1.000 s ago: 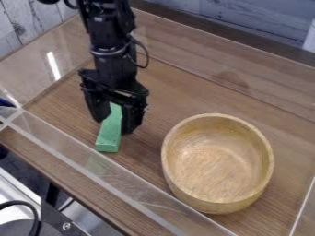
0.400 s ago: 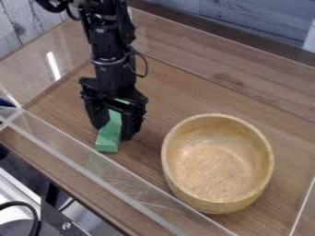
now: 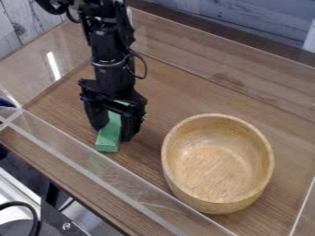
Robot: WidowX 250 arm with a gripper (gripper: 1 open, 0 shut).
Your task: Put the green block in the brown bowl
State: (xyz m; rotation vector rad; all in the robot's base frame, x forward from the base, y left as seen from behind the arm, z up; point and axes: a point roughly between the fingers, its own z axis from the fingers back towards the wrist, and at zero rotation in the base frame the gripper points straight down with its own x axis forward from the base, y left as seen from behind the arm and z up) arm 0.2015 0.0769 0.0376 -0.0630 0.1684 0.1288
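Probably a lab or a robotics workspace, judging by the black robot arm (image 3: pixel 109 55) mounted over a brown wooden desk (image 3: pixel 185 88). Cables (image 3: pixel 28 214) loop loosely at the lower left, beside a dark piece of equipment at the very edge. Clear, transparent strips (image 3: pixel 105 171) run along the near side of the desk. Weathered-looking, grey-white wood planks (image 3: pixel 28 20) in the upper left corner, too little in view to tell wall from floor. Nothing more definite to tell about the room itself.

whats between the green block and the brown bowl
In the camera view, only bare wooden tabletop shows between the green block and the brown bowl.
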